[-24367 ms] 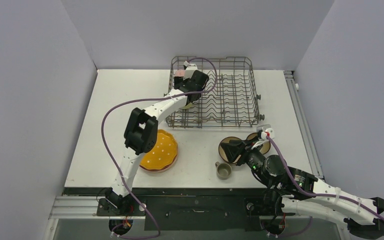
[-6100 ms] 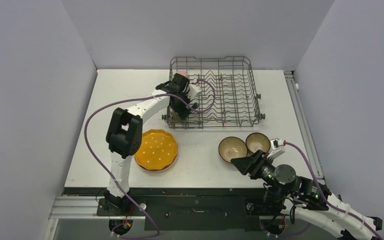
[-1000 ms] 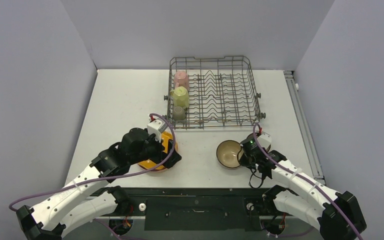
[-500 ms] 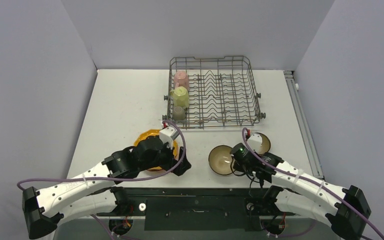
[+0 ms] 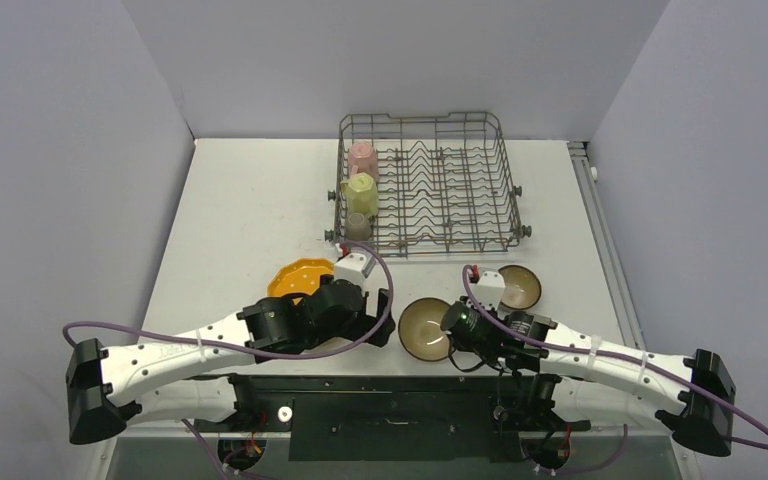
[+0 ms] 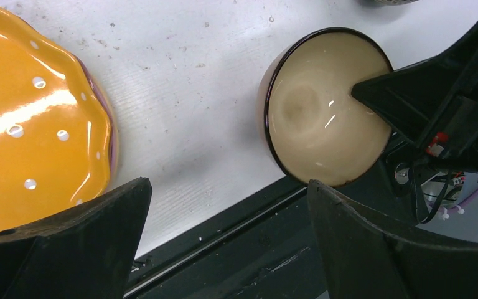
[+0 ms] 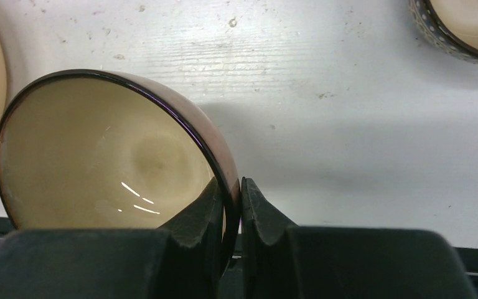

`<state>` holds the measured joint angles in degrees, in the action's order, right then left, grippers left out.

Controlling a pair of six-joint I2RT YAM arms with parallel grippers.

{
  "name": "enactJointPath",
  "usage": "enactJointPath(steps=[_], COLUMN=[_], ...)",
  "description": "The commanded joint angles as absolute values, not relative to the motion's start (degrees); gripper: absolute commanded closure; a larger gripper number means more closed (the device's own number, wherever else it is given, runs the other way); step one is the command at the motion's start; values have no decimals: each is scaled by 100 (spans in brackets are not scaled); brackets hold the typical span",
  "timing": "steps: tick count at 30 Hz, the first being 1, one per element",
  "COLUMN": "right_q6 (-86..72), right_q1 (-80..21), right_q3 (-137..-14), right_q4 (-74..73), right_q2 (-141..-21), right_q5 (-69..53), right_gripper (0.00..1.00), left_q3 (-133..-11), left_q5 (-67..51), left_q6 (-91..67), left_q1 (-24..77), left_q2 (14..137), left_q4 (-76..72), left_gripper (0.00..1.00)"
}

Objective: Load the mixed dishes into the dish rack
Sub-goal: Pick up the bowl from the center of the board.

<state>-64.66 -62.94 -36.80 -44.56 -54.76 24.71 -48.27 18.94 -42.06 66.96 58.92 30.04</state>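
**Brown bowl held by its rim at the near edge, open left jaws waiting beside it**

One brown bowl (image 7: 112,149) is gripped by the right gripper (image 7: 235,205). Its jaws are clamped on the bowl's rim, one finger inside against the tan glaze and one outside on the brown wall. A rim pinch is probably chosen because the bowl is too wide to be spanned. The bowl is held roughly upright, its opening facing mostly up, low over the table (image 5: 240,200) near the front edge and well apart from the dish rack (image 5: 460,246).

The left gripper (image 6: 227,187) is empty, with its jaws spread wide and pointed at the gap between the bowl and the orange white-dotted scalloped plate (image 6: 31,118). The open jaws suggest that a handover is being set up, though this cannot be confirmed.

The plate lies flat on the table, and the edge of the pink plate (image 6: 113,146) can be seen beneath it. The second brown bowl (image 5: 520,286) is left upright on the table beyond the right arm.

In the rack's left column, the pink mug (image 5: 363,157), pale yellow mug (image 5: 361,188) and small grey-olive cup (image 5: 358,224) are already lined up. The tined rows to their right are unfilled, presumably kept for the plates and bowls.
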Motion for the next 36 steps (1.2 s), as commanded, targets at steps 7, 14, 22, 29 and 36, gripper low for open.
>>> enactJointPath(steps=[7,14,22,29,36], right_q6=[-6957,-7060,-7217,-7387,-7436], right_q1=[-6896,-7123,-7498,-7760,-7854], right_q3=[-4292,-4422,-4637,-4812,-4898], right_q4=[-4268,-4389,-4553,-4780,-4878], right_q2=[-5368,-5347,-5316,-5373,-5481], right_q5=[3204,3368,3568,3777,3893], right_gripper=[100,100,100,100,100], left_q3=[-5388,-5556,-5599,-5584,-5575], left_q5=[2453,2459,2389,2363,2351], left_q6=[-4886,-4997,-5092,-5103,-5098], left_q1=[7157,7289,7295,7295,7295], left_q2=[6604,7048,7412,7611,7613], left_q4=[2974,2921,2784,2720,2707], left_gripper=[9,13,20,35,55])
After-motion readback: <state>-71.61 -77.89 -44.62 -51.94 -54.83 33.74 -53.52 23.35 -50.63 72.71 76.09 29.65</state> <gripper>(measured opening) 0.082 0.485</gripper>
